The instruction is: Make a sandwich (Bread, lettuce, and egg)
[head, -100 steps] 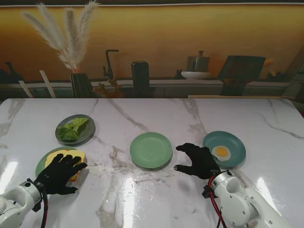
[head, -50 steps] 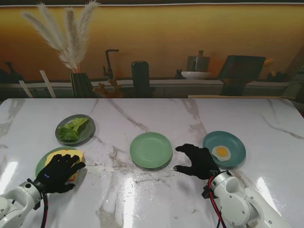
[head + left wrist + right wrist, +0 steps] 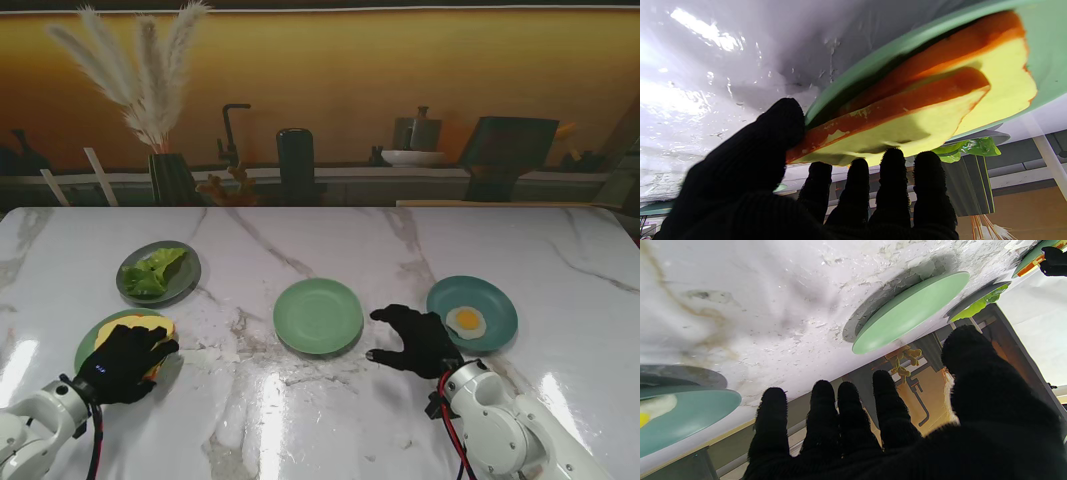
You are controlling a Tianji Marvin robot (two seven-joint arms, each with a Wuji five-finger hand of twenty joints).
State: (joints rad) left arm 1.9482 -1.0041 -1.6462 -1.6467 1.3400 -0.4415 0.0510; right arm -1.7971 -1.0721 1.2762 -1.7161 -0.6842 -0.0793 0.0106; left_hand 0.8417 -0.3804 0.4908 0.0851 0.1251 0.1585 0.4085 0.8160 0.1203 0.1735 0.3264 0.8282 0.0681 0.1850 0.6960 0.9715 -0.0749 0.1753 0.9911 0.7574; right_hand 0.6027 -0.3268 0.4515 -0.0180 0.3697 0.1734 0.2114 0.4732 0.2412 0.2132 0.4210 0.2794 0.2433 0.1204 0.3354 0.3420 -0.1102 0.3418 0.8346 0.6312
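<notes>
Two yellow bread slices (image 3: 152,324) with orange crust lie stacked on a light green plate (image 3: 90,348) at the near left. My left hand (image 3: 125,362) covers their near side. In the left wrist view the thumb (image 3: 776,133) presses the crust of the top slice (image 3: 907,126) and the fingers (image 3: 893,176) lie on its face; that slice tilts off the lower slice (image 3: 1000,73). Lettuce (image 3: 155,270) sits on a grey plate (image 3: 186,290). The middle green plate (image 3: 318,316) holds nothing. A fried egg (image 3: 466,321) lies on a teal plate (image 3: 497,300). My right hand (image 3: 415,338) hovers open between those two plates.
A dark vase of pampas grass (image 3: 170,178) stands at the table's far left edge. The right wrist view shows the middle plate (image 3: 910,311), the teal plate (image 3: 690,413) and the lettuce (image 3: 977,305) beyond my spread fingers (image 3: 820,413).
My left hand has shifted slightly away from me and its fingers have curled onto the top bread slice. The right hand has barely shifted.
</notes>
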